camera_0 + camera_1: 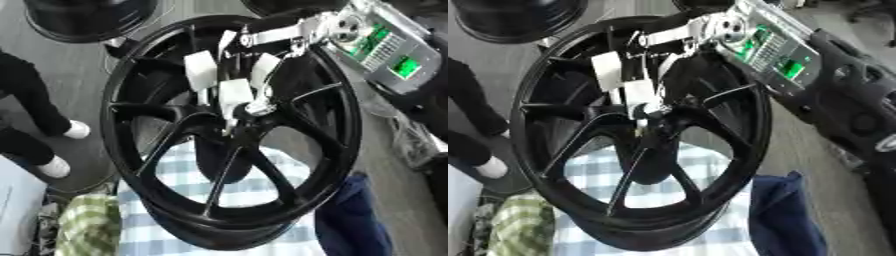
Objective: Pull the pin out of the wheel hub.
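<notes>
Black wheel hub [229,131] centre; right robot hand [229,82] fingers at middle.

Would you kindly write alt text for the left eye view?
The robot's right hand reaches from the upper right to the centre of a black spoked wheel, white-padded fingers at the hub. Checked cloth shows below.

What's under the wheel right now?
Through the spokes of the wheel a blue-and-white checked cloth shows, with a dark blue cloth to its right. The right hand partly covers the hub, so the pin cannot be seen.
</notes>
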Controlling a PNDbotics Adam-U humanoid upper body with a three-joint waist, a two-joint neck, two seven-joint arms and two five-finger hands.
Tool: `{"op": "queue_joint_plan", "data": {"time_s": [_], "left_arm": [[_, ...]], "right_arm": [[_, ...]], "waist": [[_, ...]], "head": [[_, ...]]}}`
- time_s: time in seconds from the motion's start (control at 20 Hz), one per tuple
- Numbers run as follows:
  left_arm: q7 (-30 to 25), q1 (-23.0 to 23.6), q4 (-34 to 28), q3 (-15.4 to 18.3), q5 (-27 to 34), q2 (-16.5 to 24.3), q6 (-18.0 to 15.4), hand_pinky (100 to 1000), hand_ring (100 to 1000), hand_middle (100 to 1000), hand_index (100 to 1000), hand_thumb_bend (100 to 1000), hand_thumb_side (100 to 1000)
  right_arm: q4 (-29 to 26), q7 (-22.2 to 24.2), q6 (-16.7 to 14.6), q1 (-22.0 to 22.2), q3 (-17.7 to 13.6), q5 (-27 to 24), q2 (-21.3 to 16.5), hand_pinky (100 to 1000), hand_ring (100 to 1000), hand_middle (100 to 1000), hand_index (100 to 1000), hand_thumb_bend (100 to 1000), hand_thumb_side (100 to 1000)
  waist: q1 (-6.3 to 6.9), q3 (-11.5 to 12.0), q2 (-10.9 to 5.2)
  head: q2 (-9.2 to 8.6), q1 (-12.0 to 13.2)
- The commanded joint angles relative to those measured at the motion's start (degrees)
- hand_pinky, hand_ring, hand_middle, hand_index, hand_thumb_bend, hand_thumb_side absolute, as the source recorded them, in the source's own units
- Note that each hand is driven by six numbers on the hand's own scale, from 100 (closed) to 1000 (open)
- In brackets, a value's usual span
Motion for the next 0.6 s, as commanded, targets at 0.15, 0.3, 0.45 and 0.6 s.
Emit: {"op": "queue_joint_plan", "data": {"time_s": [0.15, 0.3, 0.45, 0.6], "left_arm": [[-0.4, -0.4, -1.2, -0.1, -0.1, 0.5, -0.1, 756, 726, 710, 687, 105, 832], [-0.6, -0.4, -1.2, -0.2, -0.1, 0.4, -0.2, 756, 727, 710, 687, 105, 835], [-0.7, -0.4, -1.2, -0.1, -0.1, 0.5, -0.2, 756, 729, 713, 688, 104, 834], [-0.7, -0.4, -1.2, -0.2, -0.1, 0.5, -0.2, 757, 729, 714, 688, 104, 840]], "right_arm": [[0.1, 0.2, -0.1, -0.8, -0.5, 0.4, -0.2, 753, 638, 630, 771, 394, 339], [0.4, 0.2, -0.2, -0.6, -0.6, 0.4, -0.1, 753, 636, 627, 769, 389, 335], [0.8, 0.0, -0.4, -0.6, -0.8, 0.3, 0.0, 752, 624, 616, 759, 355, 325], [1.1, -0.4, -0.6, -0.7, -1.0, 0.2, 0.1, 746, 608, 598, 741, 339, 287]], "waist": [[0.07, 0.0, -0.64], [0.05, 0.0, -0.54], [0.04, 0.0, -0.46], [0.01, 0.0, -0.42]], "head": [[0.33, -0.1], [0.33, -0.2], [0.33, -0.1], [0.33, -0.2]]}}
